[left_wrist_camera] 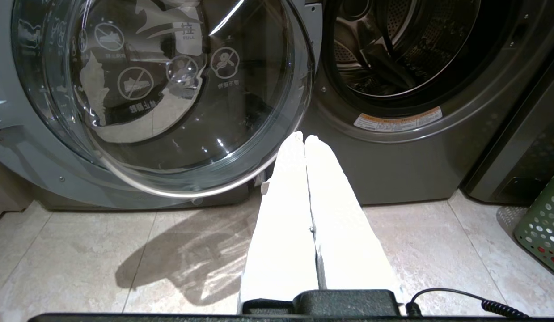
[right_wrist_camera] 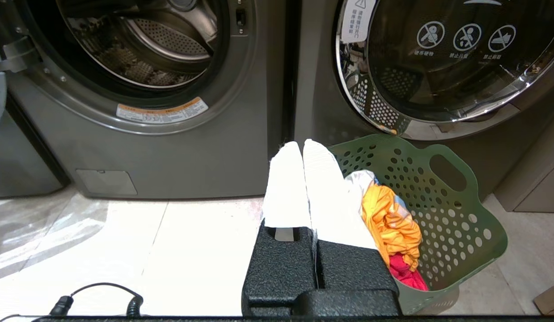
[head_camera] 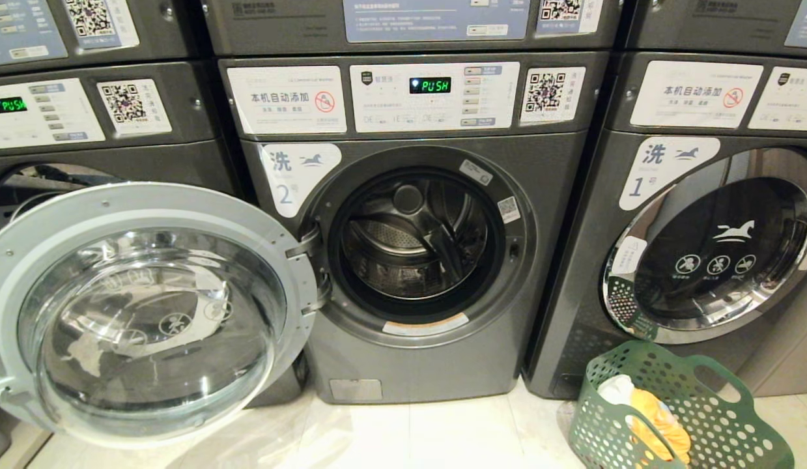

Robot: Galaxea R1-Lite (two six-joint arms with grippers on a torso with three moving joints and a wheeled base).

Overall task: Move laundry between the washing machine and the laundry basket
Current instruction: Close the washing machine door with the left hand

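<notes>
The laundry sits bunched in the green basket: an orange piece on top, something white behind it and a red piece lower down. In the head view the basket stands on the floor at the near right, in front of the closed machine marked 1 and just right of the open washer marked 2. The drum of that washer looks empty; only bare metal and its paddles show, though the near bottom of the drum is hidden behind the rim. Its door is swung fully open to the left

So the transfer reads as not yet begun: every piece visible is in the basket and none in the drum. My judgement is that the clothes are to go from basket into washer, since the door already stands open and the drum is bare. What is left is the whole job: reach into the basket, lift the pieces, carry them left to the opening and drop them in

Neither arm shows in the head view. The left gripper has its two white fingers pressed together, holding nothing, low over the floor tiles in front of the open door. The right gripper is likewise closed and empty, with the basket just to its right, not touching the clothes
</notes>
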